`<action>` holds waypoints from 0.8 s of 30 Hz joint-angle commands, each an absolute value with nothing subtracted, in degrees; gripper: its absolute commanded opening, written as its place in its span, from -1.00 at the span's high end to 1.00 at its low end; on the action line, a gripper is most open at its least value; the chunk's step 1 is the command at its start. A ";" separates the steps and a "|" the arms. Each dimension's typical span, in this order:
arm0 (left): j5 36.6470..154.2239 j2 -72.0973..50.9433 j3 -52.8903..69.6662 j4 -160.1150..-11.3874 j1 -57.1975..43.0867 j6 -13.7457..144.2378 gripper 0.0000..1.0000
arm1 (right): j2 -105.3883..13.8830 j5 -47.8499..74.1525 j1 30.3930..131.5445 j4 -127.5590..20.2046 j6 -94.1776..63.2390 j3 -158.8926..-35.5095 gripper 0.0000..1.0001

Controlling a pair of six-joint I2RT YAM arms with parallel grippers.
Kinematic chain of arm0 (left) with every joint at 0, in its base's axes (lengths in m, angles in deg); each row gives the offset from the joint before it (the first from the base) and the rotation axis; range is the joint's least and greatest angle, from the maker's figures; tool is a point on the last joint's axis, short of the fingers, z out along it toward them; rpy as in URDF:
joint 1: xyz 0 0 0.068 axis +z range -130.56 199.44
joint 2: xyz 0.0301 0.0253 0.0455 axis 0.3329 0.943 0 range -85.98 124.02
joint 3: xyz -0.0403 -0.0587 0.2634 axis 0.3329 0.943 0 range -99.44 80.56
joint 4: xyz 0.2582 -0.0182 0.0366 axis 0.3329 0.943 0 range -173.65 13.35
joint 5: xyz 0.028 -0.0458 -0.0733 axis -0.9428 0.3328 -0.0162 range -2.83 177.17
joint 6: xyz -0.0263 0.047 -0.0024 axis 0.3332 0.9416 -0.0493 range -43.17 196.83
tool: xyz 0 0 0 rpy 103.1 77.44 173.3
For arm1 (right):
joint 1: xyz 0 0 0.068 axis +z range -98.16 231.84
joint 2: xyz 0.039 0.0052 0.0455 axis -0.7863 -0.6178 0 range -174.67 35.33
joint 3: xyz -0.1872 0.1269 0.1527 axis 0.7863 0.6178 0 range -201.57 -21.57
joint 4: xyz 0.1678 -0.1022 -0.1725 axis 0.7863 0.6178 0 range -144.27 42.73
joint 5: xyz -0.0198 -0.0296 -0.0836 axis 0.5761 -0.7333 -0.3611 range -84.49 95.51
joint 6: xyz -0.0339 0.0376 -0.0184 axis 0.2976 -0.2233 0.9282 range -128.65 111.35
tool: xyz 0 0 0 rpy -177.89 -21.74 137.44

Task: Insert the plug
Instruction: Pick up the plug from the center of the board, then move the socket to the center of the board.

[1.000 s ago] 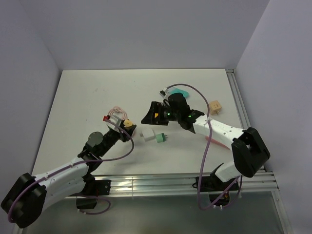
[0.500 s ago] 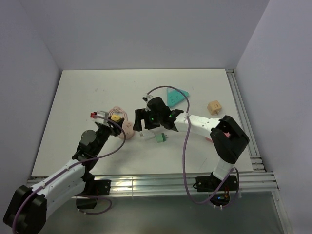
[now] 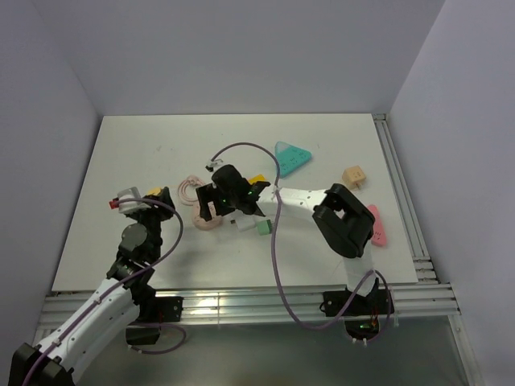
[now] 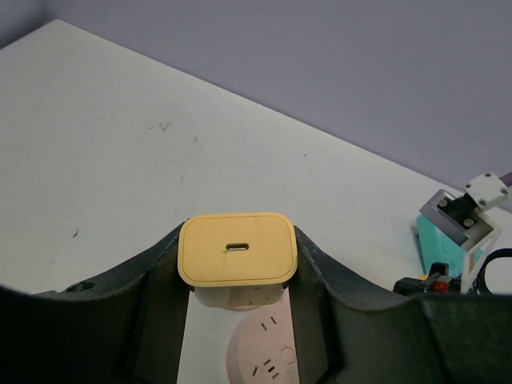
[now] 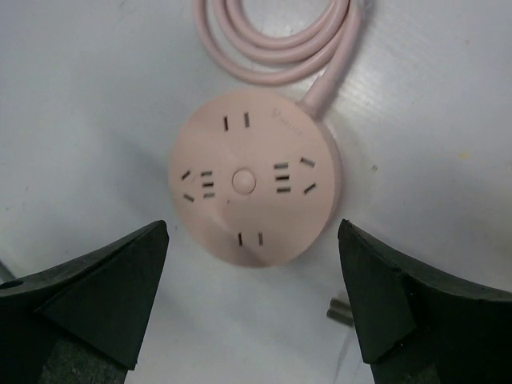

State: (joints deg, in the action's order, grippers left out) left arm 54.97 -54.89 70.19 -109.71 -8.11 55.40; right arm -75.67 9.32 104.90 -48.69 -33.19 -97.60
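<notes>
The mint-green plug lies on the table beside a white block, just right of my right gripper. My right gripper is open and hovers over the round pink power socket. In the right wrist view the gripper is empty and the socket lies between and ahead of its fingers. My left gripper is shut on a yellow cube charger, held left of the socket. The socket's edge shows below the cube.
The socket's pink cable is coiled behind it. A teal triangular piece, a small tan square piece and a pink strip lie to the right. Two metal prongs show near the right fingertip.
My right gripper has swept left, from near the plug to above the pink socket. My left gripper has drawn back to the left with the yellow cube, uncovering the socket.
</notes>
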 commanded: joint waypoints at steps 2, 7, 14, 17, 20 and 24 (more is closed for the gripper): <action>44.38 -59.08 70.45 -105.45 -7.89 50.64 0.99 | -80.49 2.44 105.19 -45.93 -33.70 -106.28 -0.86; 42.44 -60.58 71.07 -104.83 -7.98 49.14 0.99 | -85.52 -0.99 105.28 -41.97 -36.42 -114.29 -0.80; 42.88 -56.89 69.22 -103.77 -8.06 48.96 0.99 | -92.98 -4.50 105.19 -37.40 -38.37 -122.90 -0.70; 43.58 -56.36 69.31 -104.65 -7.98 49.40 0.99 | -95.88 -5.99 105.28 -35.65 -38.01 -125.71 -0.56; 43.84 -56.63 69.48 -104.74 -8.06 49.58 0.99 | -97.73 -7.05 105.19 -33.36 -37.40 -127.65 -0.46; 46.47 -57.24 70.36 -106.49 -7.98 50.89 0.99 | -97.48 -8.02 105.19 -32.13 -36.69 -125.99 -0.40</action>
